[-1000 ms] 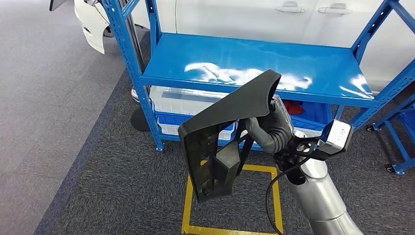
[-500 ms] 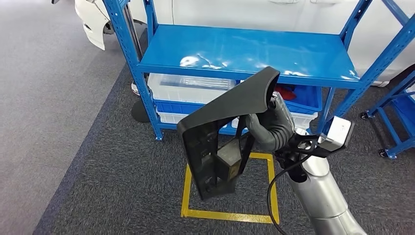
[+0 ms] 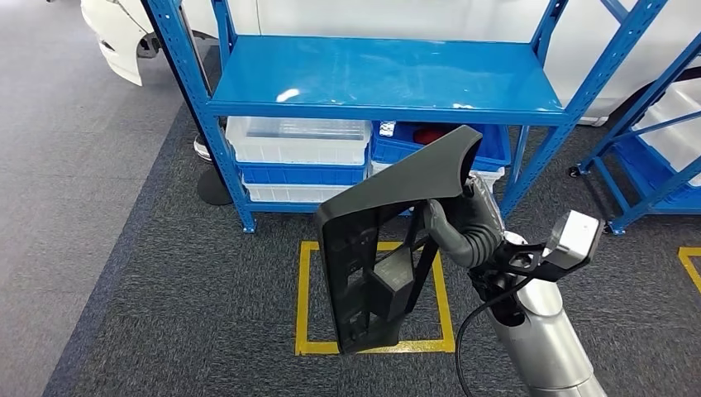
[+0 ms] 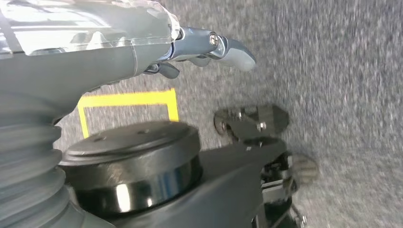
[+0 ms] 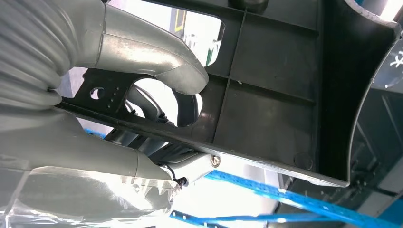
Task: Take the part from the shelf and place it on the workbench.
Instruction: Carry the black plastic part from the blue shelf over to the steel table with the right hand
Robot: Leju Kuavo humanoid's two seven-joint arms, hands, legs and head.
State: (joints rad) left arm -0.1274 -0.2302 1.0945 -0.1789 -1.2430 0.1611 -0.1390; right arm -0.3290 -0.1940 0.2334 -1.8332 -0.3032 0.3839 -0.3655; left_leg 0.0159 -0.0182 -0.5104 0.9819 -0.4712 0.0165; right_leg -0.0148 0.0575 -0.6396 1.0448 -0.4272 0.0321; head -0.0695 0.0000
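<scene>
The part [image 3: 376, 248], a large black moulded plastic panel with a smooth upper face and a ribbed, cut-out frame hanging below it, is up in the air in front of the robot, clear of the shelf [image 3: 380, 74] and above the carpet [image 3: 165, 314]; its lower frame hangs over a yellow tape square [image 3: 304, 298] marked on the floor; the right hand [image 3: 463, 219] grips it near its upper edge, grey fingers wrapped round a bar of the frame; in the right wrist view the part [image 5: 271, 90] shows its ribbed underside, and the thick grey thumb [image 5: 157, 57] presses over one rail while a grey finger curls through an opening just beside it, so this hand [image 5: 119, 95] is closed on the part.

The left hand [image 4: 209, 47] hangs over the grey carpet [image 4: 342, 71]; its fingers are apart and nothing lies in them, so it holds nothing; a corner of the yellow tape [image 4: 128, 99] lies on the floor below it.

Behind the part stands the blue metal shelf, its top board bare and glossy; beneath that board sit a clear plastic bin [image 3: 298, 139] on the left and a blue bin [image 3: 397, 141] with something red inside; a white car [image 3: 116, 41] stands behind the shelf; a second blue rack [image 3: 653, 141] stands off to the right.
</scene>
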